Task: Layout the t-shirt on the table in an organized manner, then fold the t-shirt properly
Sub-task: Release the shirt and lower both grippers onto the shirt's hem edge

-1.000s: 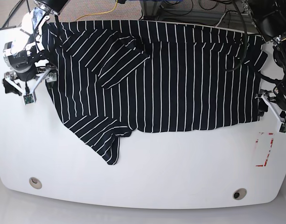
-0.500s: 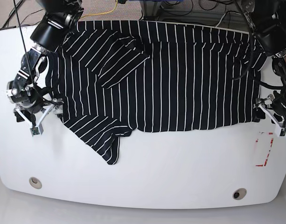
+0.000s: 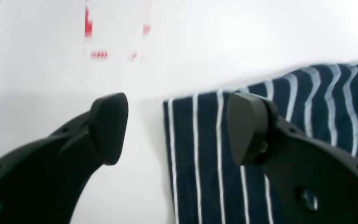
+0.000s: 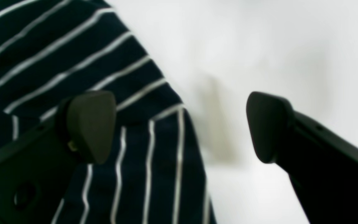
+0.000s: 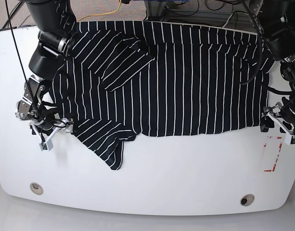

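T-shirt [image 5: 176, 77] lies spread on white surface [image 5: 152, 187], sleeve folded over chest. Left pincer [image 3: 176, 127] jaws apart, straddling hem corner. Right pincer [image 4: 179, 124] also apart at opposite edge, nothing gripped.

brown carpet floor [image 5: 96, 6] behind, yellow cable [image 5: 109, 12], black cables [image 5: 200, 6].

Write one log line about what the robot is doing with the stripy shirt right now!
t-shirt: spread on table | left gripper: open at hem corner | right gripper: open at sleeve edge
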Motion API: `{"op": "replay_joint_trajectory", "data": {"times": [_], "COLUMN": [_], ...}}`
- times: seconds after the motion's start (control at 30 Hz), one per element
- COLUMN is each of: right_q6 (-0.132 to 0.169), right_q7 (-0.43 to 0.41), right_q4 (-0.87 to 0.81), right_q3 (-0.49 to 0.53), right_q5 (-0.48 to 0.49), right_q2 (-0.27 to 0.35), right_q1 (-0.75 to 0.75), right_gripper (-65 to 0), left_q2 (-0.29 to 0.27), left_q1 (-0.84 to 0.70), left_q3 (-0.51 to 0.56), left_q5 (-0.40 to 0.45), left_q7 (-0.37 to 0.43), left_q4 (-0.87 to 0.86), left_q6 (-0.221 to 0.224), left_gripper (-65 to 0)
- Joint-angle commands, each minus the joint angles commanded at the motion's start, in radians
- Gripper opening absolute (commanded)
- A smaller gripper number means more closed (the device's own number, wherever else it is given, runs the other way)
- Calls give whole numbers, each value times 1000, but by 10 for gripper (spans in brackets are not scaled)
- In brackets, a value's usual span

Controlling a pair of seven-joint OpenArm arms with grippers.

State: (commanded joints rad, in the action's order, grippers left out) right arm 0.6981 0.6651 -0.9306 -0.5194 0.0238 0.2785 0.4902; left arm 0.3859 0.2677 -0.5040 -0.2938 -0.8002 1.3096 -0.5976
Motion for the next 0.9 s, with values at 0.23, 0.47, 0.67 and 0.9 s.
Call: {"op": "replay_joint_trajectory", "data": {"times": [0.23,0.47,0.67,0.9], "right_q6": [0,0,0,0], "right_q7": [-21,-21,-20,-20], "right_q4": [31,31,31,31], "right_q3": [74,75,77,77], "right_q5": [11,3,3,3], "right_q2": [-17,-57,-68,-72], "right_q1": [-8,-25,-26,-29], "right_gripper": [-2,-94,-208,-211], "left_q2": [3,6,6,6], "left_q1": [25,64,87,126], "left_q3": [-5,-5,2,48], "left_q5": [0,0,2,2], "left_q7": [3,80,146,196], "left_q4": [-64,-201,-279,-411], "left_q6": [0,3,75,89], "left_gripper": [-185,-185,-183,-185]}}
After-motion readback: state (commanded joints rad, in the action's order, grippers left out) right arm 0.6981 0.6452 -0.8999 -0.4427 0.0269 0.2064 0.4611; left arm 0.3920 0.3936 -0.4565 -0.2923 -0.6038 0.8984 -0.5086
